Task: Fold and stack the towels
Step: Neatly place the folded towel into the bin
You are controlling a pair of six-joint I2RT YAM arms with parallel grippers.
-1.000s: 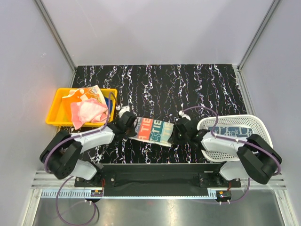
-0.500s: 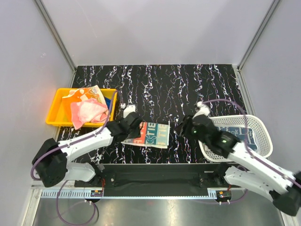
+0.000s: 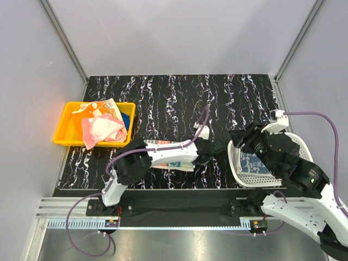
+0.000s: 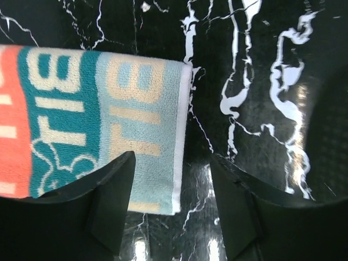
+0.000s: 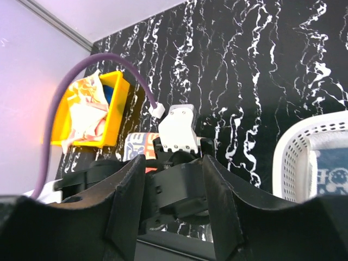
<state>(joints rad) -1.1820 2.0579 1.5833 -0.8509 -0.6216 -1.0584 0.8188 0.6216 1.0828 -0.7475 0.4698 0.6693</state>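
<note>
**Folded towel lies flat, both pincers open**

A folded cartoon-printed towel [image 4: 81, 109] in orange, teal and pale blue lies flat near the front edge of the black white-veined worktop [image 3: 179, 103]. Its white-trimmed right edge sits between the spread fingers of the left pincer [image 4: 171, 163], which grips nothing. The right pincer [image 5: 173, 163] hangs raised beside the white mesh basket [image 3: 296, 140], jaws apart and empty. Another printed towel [image 3: 251, 163] rests inside the basket. Pink, orange and blue towels [image 3: 100, 129] are heaped in the yellow plastic tray [image 3: 62, 130] at the left edge. Bare worktop runs from the folded towel's right edge to the basket, and back to the far wall.
</note>
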